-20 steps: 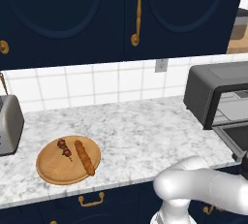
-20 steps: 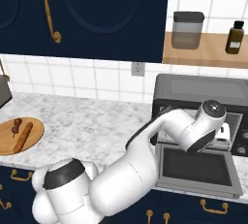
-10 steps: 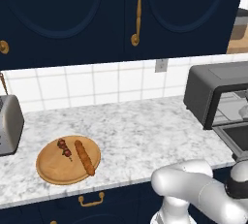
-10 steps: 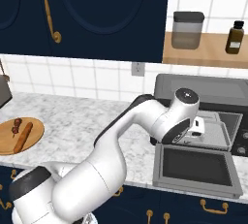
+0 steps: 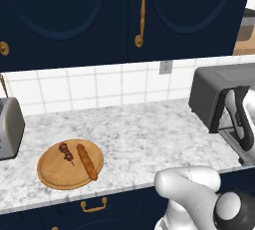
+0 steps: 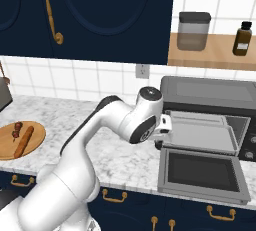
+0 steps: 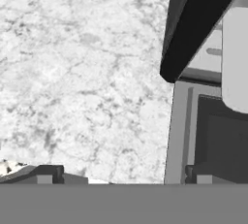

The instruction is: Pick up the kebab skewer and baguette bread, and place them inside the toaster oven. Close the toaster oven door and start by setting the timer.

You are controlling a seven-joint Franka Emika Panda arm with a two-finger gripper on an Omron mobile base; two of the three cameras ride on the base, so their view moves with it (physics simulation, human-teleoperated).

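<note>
Gripper (image 7: 121,174) with fingers spread wide apart, nothing between them, hanging over the marble counter (image 5: 144,134) at the left corner of the toaster oven (image 6: 205,100). One fingertip (image 7: 48,173) above bare marble, the other above the toaster oven door (image 6: 202,170). Door folded down flat in front of the oven, cavity open. Well left of the oven on the counter: round wooden board (image 5: 55,172), carrying the baguette bread (image 5: 86,162) and, just beside it on the far side from the oven, the kebab skewer (image 5: 66,152). Silver toaster (image 5: 10,127) beyond the board, farthest from the oven.
</note>
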